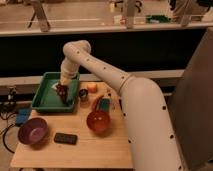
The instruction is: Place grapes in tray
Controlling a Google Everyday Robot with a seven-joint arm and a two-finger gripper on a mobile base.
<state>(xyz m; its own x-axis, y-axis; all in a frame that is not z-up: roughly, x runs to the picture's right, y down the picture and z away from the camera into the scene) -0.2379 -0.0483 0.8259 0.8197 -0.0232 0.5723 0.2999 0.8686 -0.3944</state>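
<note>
The green tray [44,100] sits at the table's back left. My gripper [62,89] reaches down over the tray's right part, near its right wall. The dark reddish-purple grapes [61,93] are right at the gripper's tip, inside the tray's outline. I cannot tell whether they rest on the tray bottom or hang just above it. The white arm [100,70] curves from the right over the table to the tray.
A purple bowl [32,131] stands at the front left, and an orange-red bowl [98,121] at centre front. A black flat object [65,138] lies between them. A small orange fruit [92,87], a small can [83,95] and a green packet [103,104] lie right of the tray.
</note>
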